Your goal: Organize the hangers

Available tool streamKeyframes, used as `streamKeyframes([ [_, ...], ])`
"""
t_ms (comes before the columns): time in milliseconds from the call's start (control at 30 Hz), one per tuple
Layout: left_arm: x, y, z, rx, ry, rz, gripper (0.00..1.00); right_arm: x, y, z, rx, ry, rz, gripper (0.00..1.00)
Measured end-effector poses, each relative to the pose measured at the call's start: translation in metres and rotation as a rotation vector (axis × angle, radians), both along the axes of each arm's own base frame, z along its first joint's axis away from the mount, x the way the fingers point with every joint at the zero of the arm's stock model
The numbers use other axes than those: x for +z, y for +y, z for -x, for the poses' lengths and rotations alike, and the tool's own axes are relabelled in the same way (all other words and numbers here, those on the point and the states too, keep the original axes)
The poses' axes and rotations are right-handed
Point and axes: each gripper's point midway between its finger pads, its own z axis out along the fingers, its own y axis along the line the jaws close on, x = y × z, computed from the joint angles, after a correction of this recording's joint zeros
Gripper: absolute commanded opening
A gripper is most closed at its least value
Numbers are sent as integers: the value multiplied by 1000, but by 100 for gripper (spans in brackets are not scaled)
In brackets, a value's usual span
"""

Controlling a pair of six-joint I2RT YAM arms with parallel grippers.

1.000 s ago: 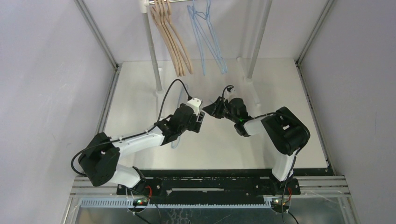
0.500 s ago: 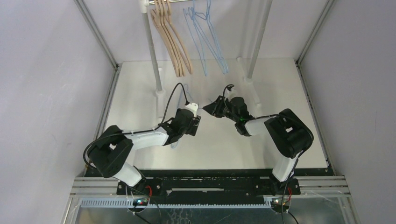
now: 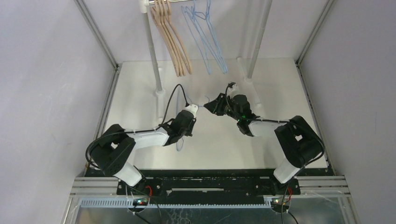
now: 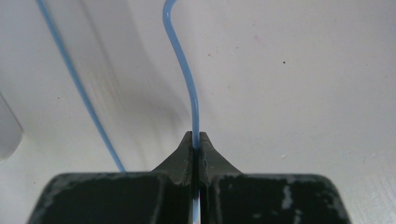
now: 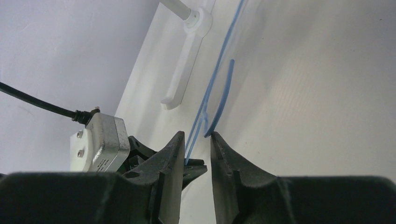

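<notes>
A light-blue wire hanger [image 4: 186, 70] is held up above the white table, and my left gripper [image 4: 196, 136] is shut on its wire. In the top view this left gripper [image 3: 190, 127] sits mid-table with the hanger's loop [image 3: 180, 145] showing beside it. My right gripper [image 5: 196, 135] stands open, its fingertips either side of the hanger's twisted neck [image 5: 201, 119], close by the hook [image 5: 225, 91]. It faces the left gripper from the right [image 3: 208, 106]. Tan wooden hangers [image 3: 170, 42] and other blue wire hangers [image 3: 205, 42] hang on the rail at the back.
The silver rail's posts [image 3: 153, 51] stand on white feet [image 5: 180, 84] at the back of the table. The left wrist's camera box [image 5: 100, 142] and black cable [image 3: 175, 93] sit close to the right fingers. Grey walls enclose both sides.
My left gripper has closed onto the blue wire hanger and its arm has drawn back a little. The right arm has risen slightly; its jaws stay as they were.
</notes>
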Motion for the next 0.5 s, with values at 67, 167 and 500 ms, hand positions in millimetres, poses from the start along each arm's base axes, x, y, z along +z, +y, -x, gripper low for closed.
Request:
streamKeyframes([
  [67, 0, -3, 1, -11, 6, 10, 0, 1, -2, 2, -1, -1, 14, 30],
  [167, 1, -7, 3, -30, 15, 30, 0, -1, -9, 6, -12, 20, 54, 32],
  [500, 18, -24, 16, -108, 45, 118, 0, 41, -74, 65, -135, -54, 333, 80],
])
